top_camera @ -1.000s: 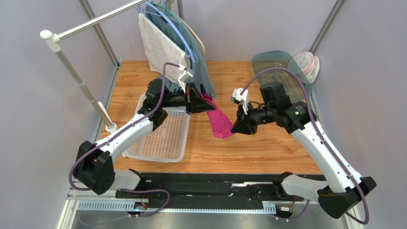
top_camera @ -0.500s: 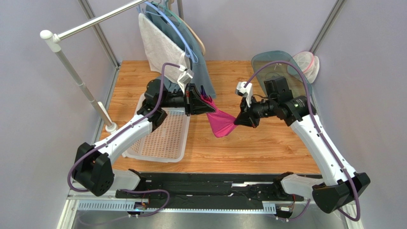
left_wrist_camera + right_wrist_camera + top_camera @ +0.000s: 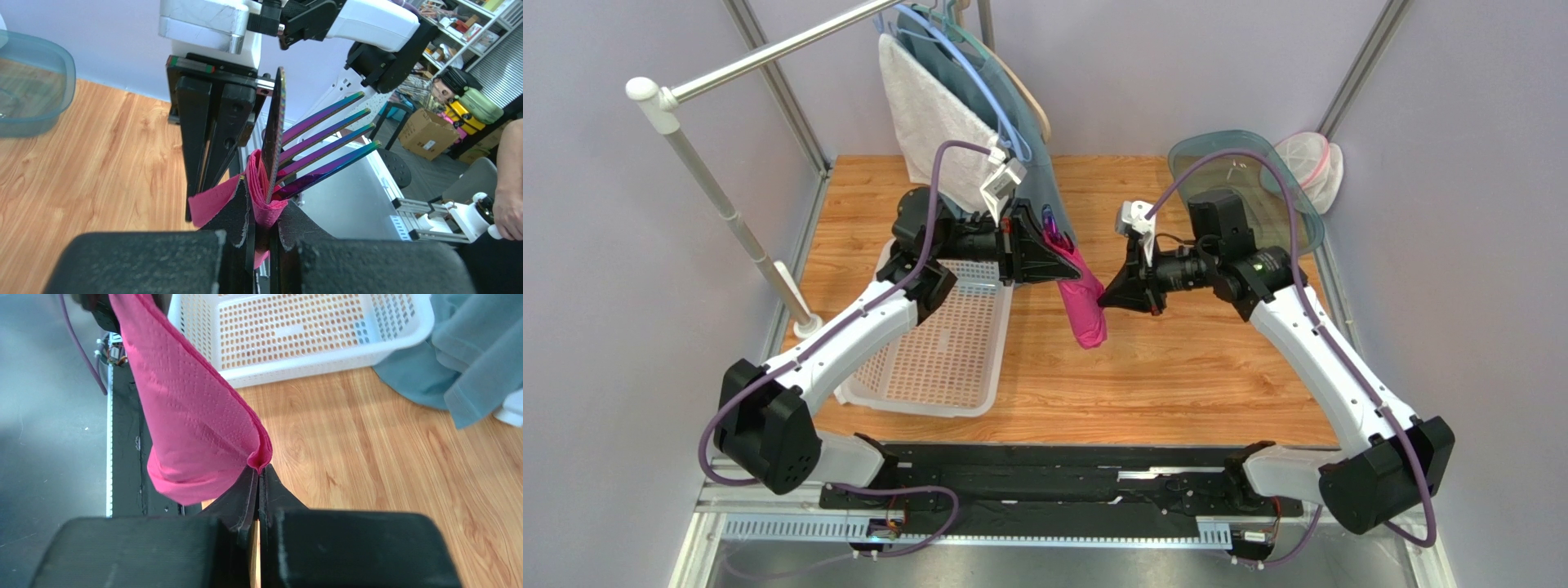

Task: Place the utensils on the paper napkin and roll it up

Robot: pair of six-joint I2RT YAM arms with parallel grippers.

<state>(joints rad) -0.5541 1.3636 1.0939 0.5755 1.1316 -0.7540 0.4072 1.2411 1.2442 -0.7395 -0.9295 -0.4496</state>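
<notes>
Facing mid-air, left hand clamping utensils and napkin, right hand pinching napkin

the paper napkin is thin, matt magenta paper, its face embossed with fine dots (softly creased at the fold). the fork has a glossy, smooth, iridescent purple-to-teal sheen; whether it is metal or coated plastic is unclear. the left gripper and right gripper are matt black, faintly grainy plastic. the basket is smooth white perforated plastic, the table satin wood grain, the teal cloth soft matt fabric.
</notes>
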